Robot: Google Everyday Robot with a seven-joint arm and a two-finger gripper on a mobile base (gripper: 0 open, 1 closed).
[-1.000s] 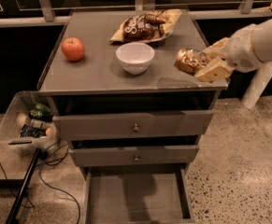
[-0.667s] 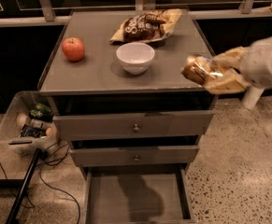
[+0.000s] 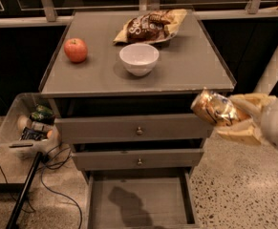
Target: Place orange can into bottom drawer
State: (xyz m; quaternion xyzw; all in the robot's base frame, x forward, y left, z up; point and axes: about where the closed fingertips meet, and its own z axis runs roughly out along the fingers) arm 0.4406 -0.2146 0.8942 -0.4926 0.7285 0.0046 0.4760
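The gripper (image 3: pixel 230 119) hangs in the air at the right, just off the cabinet's (image 3: pixel 196 75) near right corner, clenched on the tilted orange can (image 3: pixel 214 108), which sits level with the top drawer (image 3: pixel 105 129). Lower and to the left, the bottom drawer (image 3: pixel 139 205) stands pulled open, showing its grey floor. On the cabinet top sit a white bowl (image 3: pixel 139 58), an apple (image 3: pixel 76 50) and a snack bag (image 3: pixel 150 25), while a bin (image 3: pixel 9 123) on the floor at left holds mixed items.

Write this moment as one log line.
gripper: right of cabinet, jaws shut on orange can | bottom drawer: open, can not yet inside
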